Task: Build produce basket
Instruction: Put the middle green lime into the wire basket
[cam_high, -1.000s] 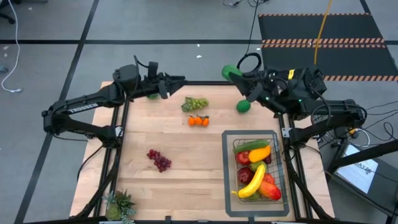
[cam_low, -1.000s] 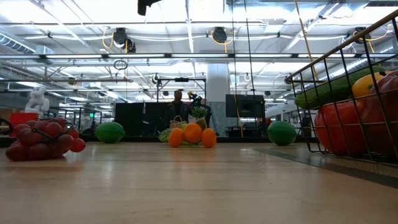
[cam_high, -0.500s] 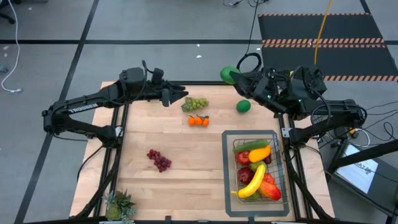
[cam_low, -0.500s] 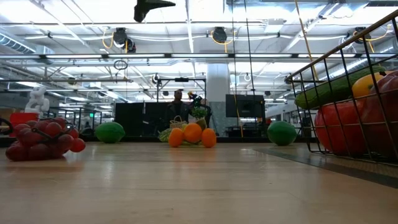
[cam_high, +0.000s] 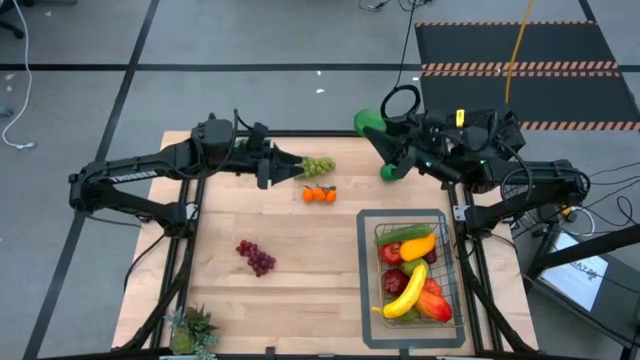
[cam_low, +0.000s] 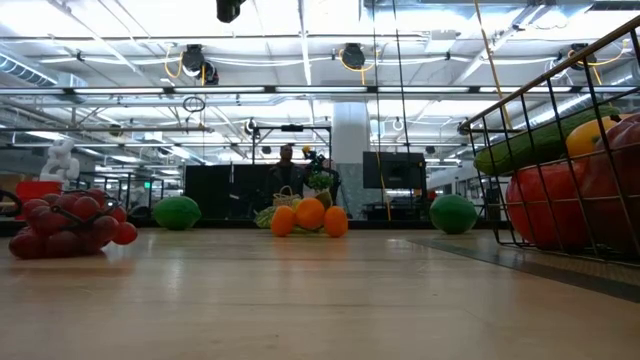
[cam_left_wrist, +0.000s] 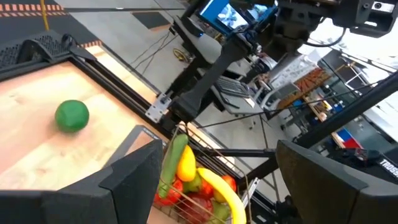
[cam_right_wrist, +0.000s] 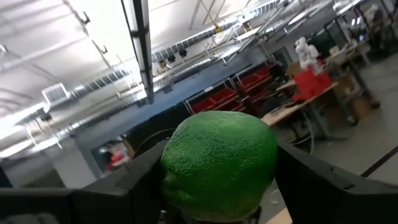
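The basket (cam_high: 412, 272) is filling — green grapes (cam_high: 318, 166), oranges (cam_high: 319, 195), red grapes (cam_high: 256, 257) are waiting toward nine o'clock; the right gripper (cam_high: 378, 128) is clutching a lime (cam_right_wrist: 219, 163), the left gripper (cam_high: 284, 166) is gaping wide.

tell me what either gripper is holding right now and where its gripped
The right gripper holds a green lime, pinched across its sides between the two fingers, lifted off the table's far edge. The left gripper is open and empty, high above the table.

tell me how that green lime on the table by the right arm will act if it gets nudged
The lime looks round and lies loose on the flat table, so it would probably roll. Nothing stands beside it to stop it. Its skin looks smooth, so it may slip from a loose pinch.
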